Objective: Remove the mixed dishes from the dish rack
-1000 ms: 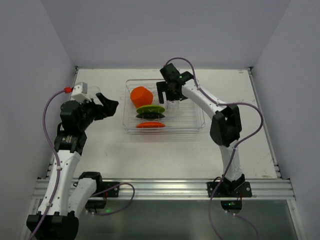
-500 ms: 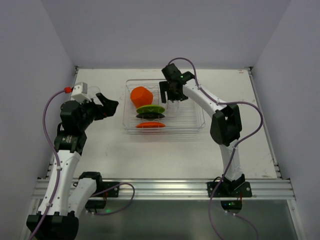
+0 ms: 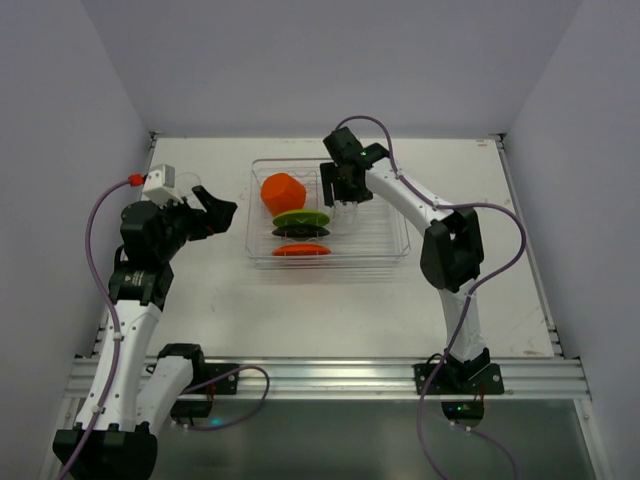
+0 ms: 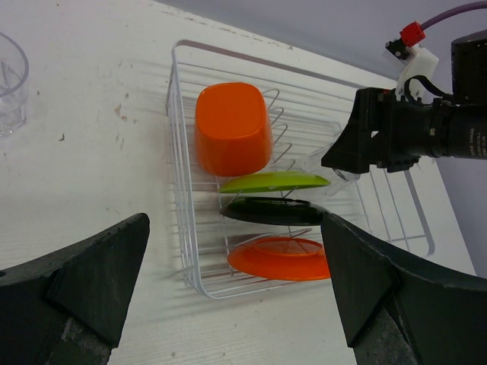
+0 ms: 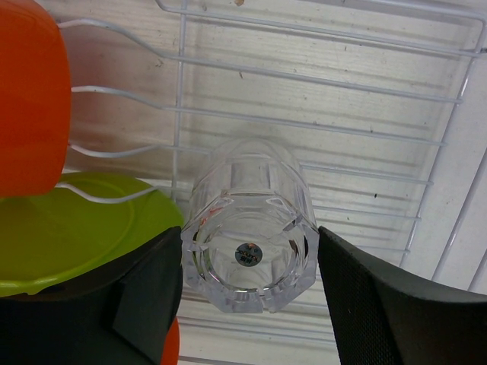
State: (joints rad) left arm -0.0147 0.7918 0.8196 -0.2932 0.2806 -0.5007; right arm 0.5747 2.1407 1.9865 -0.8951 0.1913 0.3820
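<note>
R: my right gripper (image 5: 250, 251) straddles the clear tumbler (image 5: 248, 217) in the dish rack (image 3: 380, 240), far-centre of desk, ready to lift it; pads touch its walls, but clamped or not, I cannot tell | L: my left gripper (image 3: 220, 213) spread wide by the left edge, keeping clear

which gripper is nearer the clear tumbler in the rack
Right. Right gripper straddles the clear tumbler inside the dish rack; left gripper hangs outside the rack's left side.
</note>
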